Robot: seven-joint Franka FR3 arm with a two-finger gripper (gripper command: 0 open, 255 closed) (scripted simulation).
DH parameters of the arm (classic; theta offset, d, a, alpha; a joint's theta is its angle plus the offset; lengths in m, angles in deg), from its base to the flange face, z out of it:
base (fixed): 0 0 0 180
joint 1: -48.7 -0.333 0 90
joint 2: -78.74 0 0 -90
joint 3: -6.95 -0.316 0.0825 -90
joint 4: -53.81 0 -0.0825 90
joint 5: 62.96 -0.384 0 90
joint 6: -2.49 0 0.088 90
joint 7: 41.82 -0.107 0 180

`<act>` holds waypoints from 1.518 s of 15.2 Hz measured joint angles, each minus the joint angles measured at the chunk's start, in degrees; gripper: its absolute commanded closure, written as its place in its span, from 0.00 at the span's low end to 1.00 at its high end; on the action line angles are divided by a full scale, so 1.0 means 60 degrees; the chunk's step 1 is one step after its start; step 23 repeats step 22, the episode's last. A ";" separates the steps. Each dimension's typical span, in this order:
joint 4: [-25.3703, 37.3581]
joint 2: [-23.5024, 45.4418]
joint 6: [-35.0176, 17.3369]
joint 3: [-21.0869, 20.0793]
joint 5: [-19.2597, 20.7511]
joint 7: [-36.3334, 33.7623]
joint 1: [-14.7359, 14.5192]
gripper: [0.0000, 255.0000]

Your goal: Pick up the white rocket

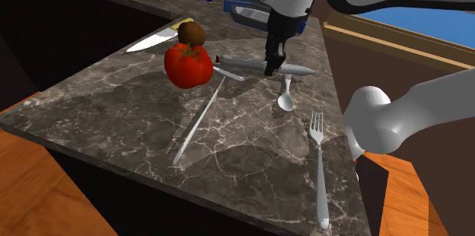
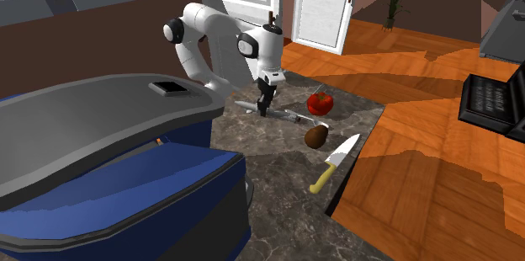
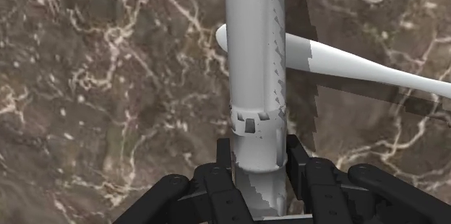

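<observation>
gripper closed on the rocket at counter level

in the shoulder view, starting from the left, a knife (image 1: pixel 152 41) with a yellow handle lies near the far edge of the dark marble counter (image 1: pixel 114 113). just beside its handle sits a brown fruit (image 1: pixel 192 32). in front of the fruit, very close to it, is a red vegetable (image 1: pixel 188 65) lobed like a pepper. a long thin grey rod (image 1: pixel 199 119) runs from near the vegetable toward the near edge. next is the rocket (image 1: pixel 243 62), pale grey, lying flat on the counter with its pointed nose toward this view's right. the gripper (image 1: pixel 272 67) stands upright over it and meets its body nearer the nose than the tail. just in front of the rocket lies a spoon (image 1: pixel 285 99), its handle reaching up to the rocket. further right and nearer is a fork (image 1: pixel 319 167).

in the second exterior view the gripper (image 2: pixel 263 109) is at the counter, with the rocket (image 2: pixel 292 117) stretching to its right.

in the wrist view the rocket (image 3: pixel 253 56) runs straight away from the gripper (image 3: pixel 258 163). the black fingers (image 3: pixel 300 159) are narrow, pressed on both sides of its body and holding it. the spoon (image 3: pixel 347 63) handle crosses beneath the rocket.
</observation>
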 measured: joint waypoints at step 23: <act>0.2144 0.0403 0.1738 0.0075 0.0104 0.0096 0.0093 1.00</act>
